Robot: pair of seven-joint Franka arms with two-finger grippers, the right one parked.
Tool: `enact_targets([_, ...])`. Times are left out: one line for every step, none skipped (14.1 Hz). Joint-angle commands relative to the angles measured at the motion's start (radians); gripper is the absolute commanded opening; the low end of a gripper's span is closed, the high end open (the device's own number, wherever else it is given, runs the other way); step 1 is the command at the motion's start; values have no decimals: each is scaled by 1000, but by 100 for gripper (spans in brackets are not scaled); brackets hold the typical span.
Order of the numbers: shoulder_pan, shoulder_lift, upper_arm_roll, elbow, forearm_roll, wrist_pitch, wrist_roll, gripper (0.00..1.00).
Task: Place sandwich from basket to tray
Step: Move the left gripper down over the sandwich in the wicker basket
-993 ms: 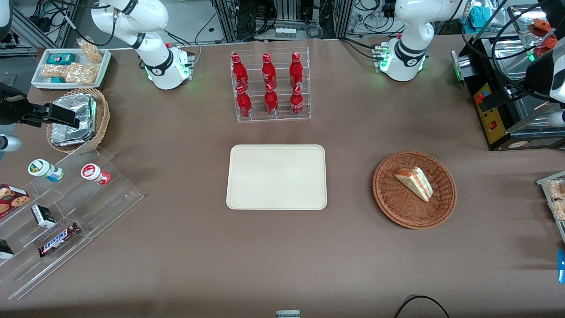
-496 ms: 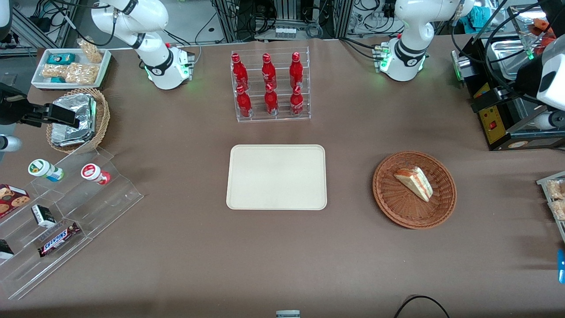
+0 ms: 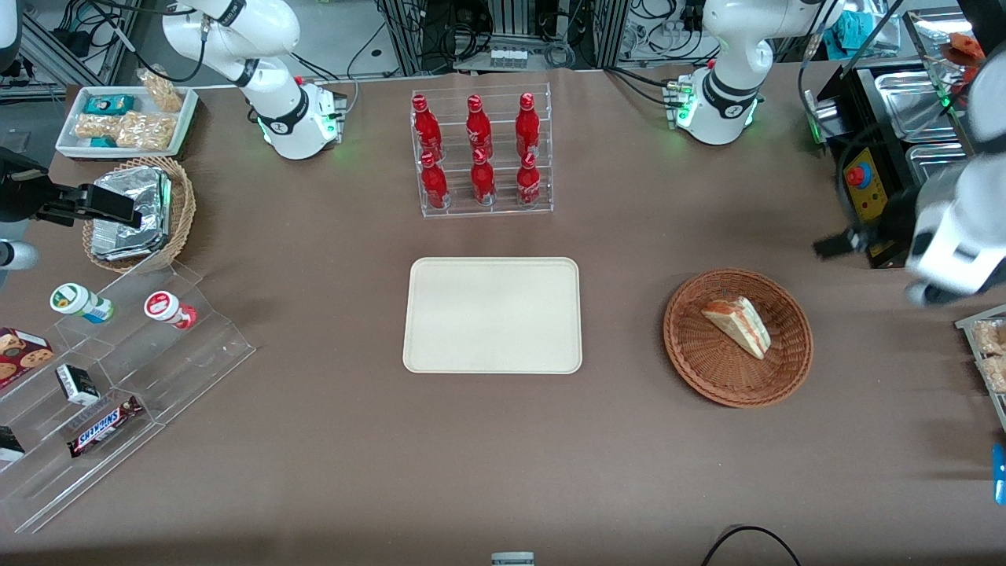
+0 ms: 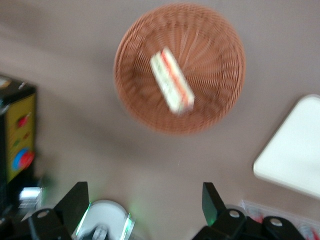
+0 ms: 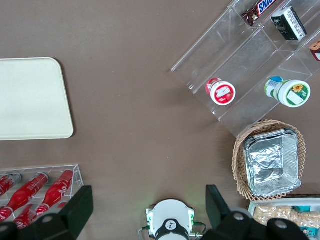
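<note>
One sandwich (image 3: 737,325) lies in the one wide reddish-brown basket (image 3: 695,365), toward the working arm's end of the brown counter (image 3: 330,440), and one cream tray (image 3: 493,314) sits flat and bare near the middle of the counter, well apart from the basket. Six red bottles (image 3: 475,149) stand in a clear rack (image 3: 482,207), in two rows of three, farther from the front camera than the tray. Toward the parked arm's end there is one smaller tan basket (image 3: 182,206) with a foil container (image 3: 130,212) in it, one white tray of snacks (image 3: 126,119) and one clear stepped stand (image 3: 157,369) carrying two small tubs (image 3: 122,305) and a chocolate bar (image 3: 104,425). The pincer (image 4: 142,200) hangs in the air above the counter, near the basket and farther from the front camera than it, touching nothing. In the left wrist view its two fingers (image 4: 75,199) stand wide apart with nothing between them, and the sandwich and basket look somewhat smeared there, so finer detail of the filling is hard to make out.
</note>
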Motion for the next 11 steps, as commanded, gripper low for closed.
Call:
enact_targets([7, -17, 16, -252, -2, 258, -9, 100])
enact_targets([7, -9, 22, -297, -2, 321, -14, 100])
enact_targets([7, -4, 33, -324, -2, 366, -16, 100])
enact_targets([7, 8, 36, -328, -8, 374, -25, 100])
enact_targets([7, 28, 36, -323, -9, 382, -52, 100])
enact_targets([5, 46, 35, -317, -14, 397, -100, 100])
enact_targets([4, 61, 35, -315, -16, 423, -153, 100])
enact_targets([2, 74, 33, -309, -17, 441, -208, 100])
enact_targets([2, 89, 33, -296, -19, 452, -256, 100])
enact_targets([-1, 106, 33, -288, -20, 455, -282, 100])
enact_targets([-5, 114, 32, -283, -22, 460, -298, 100])
